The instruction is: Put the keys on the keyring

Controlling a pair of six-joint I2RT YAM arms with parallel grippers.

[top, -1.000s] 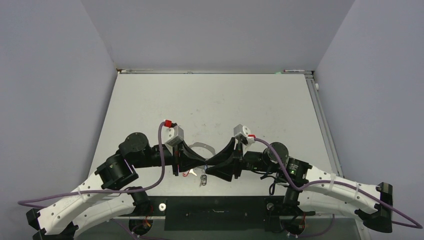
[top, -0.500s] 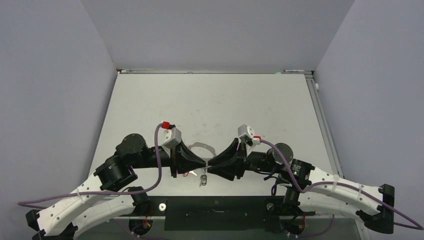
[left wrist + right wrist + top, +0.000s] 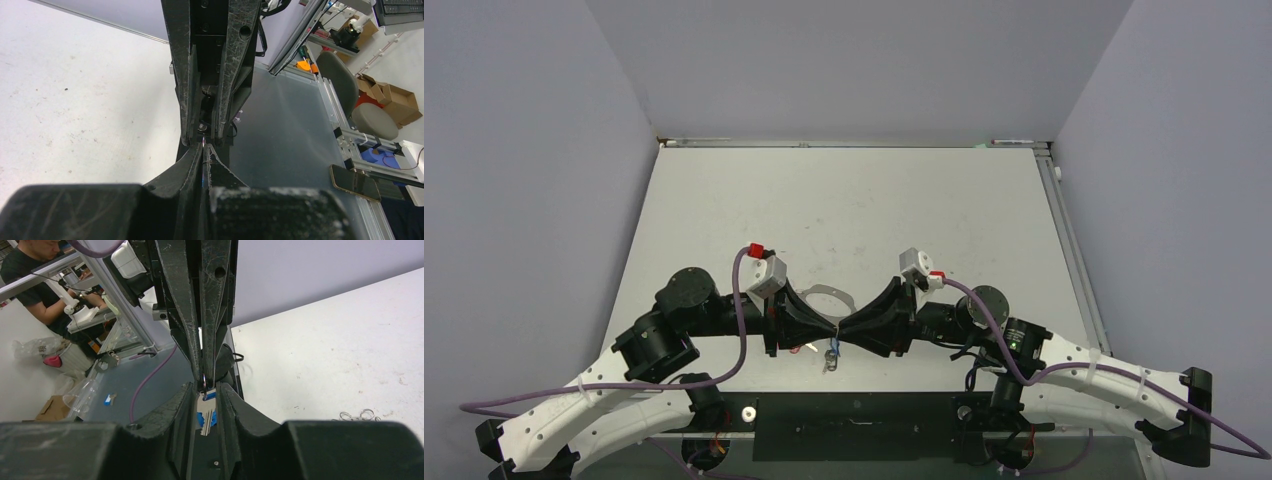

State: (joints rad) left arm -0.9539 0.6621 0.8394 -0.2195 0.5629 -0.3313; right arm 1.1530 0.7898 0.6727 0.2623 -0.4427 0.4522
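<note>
Tip to tip: left tool (image 3: 835, 328) and right tool (image 3: 845, 328), over the near desk (image 3: 844, 200).
A large grey ring lies behind them, keys (image 3: 828, 358) before; another key (image 3: 205, 412) seemingly between right tool's fingers.

A robotics lab: grey partition walls (image 3: 524, 200) box in the white table (image 3: 844, 200). In the left wrist view, office chairs (image 3: 341, 72), cardboard boxes (image 3: 395, 100) and aluminium framing (image 3: 367, 141) stand at three o'clock. In the right wrist view, a man (image 3: 35, 270) works at ten o'clock.
</note>
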